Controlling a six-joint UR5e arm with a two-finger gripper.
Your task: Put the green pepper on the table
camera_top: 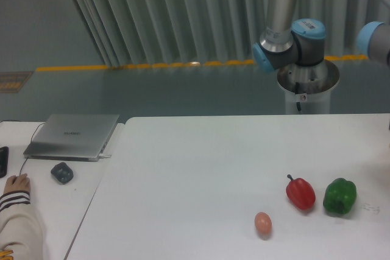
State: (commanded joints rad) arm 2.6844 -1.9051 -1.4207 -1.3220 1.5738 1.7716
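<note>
The green pepper [340, 196] is glossy, dark green and lobed. It stands on the white table [201, 175] near the right front, with nothing touching it. Only the arm's grey and blue joints [292, 41] show at the top right, high above and behind the pepper. The gripper itself is out of the frame, so nothing shows of its fingers.
A red pepper [301, 192] with a dark stem sits just left of the green one. A small tan egg [262, 223] lies further left and nearer the front. On the smaller left desk are a closed laptop [73, 136], a mouse [62, 172] and a person's hand [17, 182].
</note>
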